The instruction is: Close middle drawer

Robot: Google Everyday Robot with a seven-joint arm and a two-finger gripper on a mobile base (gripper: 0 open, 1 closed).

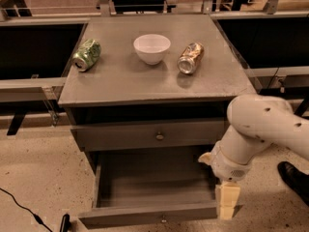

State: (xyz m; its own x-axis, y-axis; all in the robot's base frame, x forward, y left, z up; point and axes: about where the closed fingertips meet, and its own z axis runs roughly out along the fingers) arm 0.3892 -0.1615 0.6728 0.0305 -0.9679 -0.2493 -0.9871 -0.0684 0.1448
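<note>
The middle drawer [149, 214] is pulled far out of the grey cabinet. Its low front panel has a tiny knob at the centre, and its long box is empty. Above it is a taller drawer front [145, 135] with a brass knob, sitting nearly flush with the cabinet. My gripper [227, 201] has cream fingers and hangs from the white arm [260, 129]. It is just beside the right end of the open drawer's front panel, at about the panel's height.
On the cabinet top [120, 83] lie a green can [87, 54] on its side, a white bowl [151, 48] and a gold can [190, 58] on its side. A black shoe [293, 175] is on the floor at the right. A cable [24, 209] lies at the lower left.
</note>
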